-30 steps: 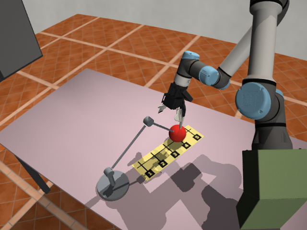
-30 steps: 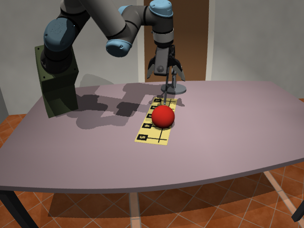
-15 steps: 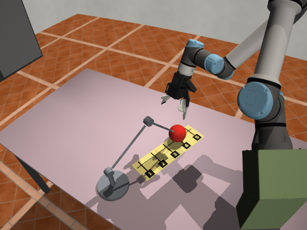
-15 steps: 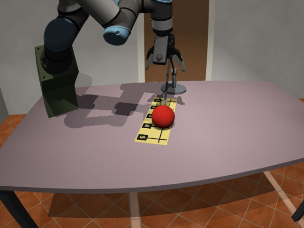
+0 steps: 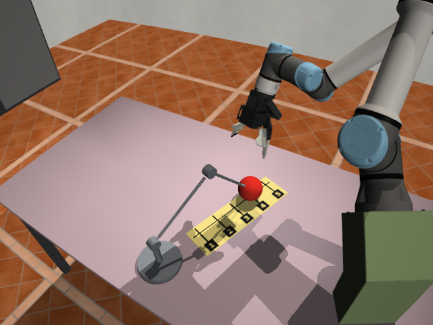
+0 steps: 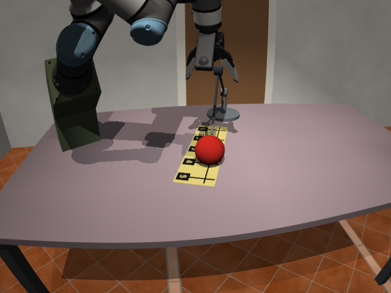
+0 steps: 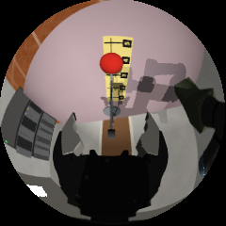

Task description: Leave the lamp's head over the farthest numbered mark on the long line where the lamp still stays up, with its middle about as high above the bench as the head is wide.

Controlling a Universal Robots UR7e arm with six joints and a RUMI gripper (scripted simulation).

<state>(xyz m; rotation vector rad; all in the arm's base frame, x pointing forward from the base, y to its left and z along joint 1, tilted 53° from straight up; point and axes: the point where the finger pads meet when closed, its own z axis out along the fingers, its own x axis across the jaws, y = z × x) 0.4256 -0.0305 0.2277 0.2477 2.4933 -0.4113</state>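
Note:
The lamp has a round grey base (image 5: 168,269) (image 6: 230,113), a thin arm up to a grey elbow joint (image 5: 210,171) and a red ball head (image 5: 250,187) (image 6: 209,149) (image 7: 111,62). The head hangs low over the yellow strip (image 5: 219,238) (image 6: 197,174) (image 7: 115,44), near mark 4 (image 5: 262,205) (image 6: 189,162); mark 5 (image 5: 277,193) (image 6: 182,176) lies uncovered beyond it. My gripper (image 5: 249,141) (image 6: 212,77) (image 7: 110,112) is open and empty. It hangs high above the strip's far end, clear of the head and the lamp arm.
The pink bench (image 5: 87,168) (image 6: 284,157) carries the lamp and strip. The robot's green pedestal (image 5: 384,265) (image 6: 76,107) stands at one bench corner. A dark grey panel (image 5: 21,52) stands off the bench at the far left.

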